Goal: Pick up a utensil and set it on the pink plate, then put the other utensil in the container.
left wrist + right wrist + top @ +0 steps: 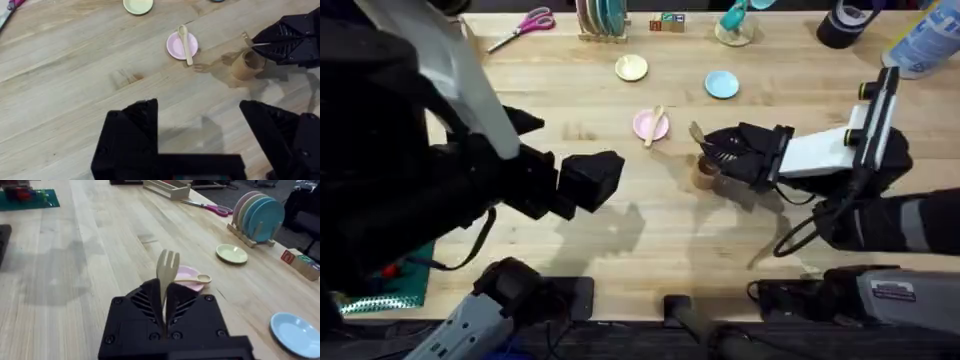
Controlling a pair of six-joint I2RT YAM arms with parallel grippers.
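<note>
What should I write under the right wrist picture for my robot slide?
Right gripper pinches the wooden fork prongs-up, with the spoon resting on the pink plate beyond.

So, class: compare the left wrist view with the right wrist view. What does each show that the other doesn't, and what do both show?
Left wrist view alone: the container standing on the table below the right gripper, and the left gripper, open and holding nothing.

Right wrist view alone: the fork's prongs close up, the handle clamped between the right gripper's fingers; the blue plate; a rack of plates.

Both: the spoon lying across the pink plate, and the cream-yellow plate.
</note>
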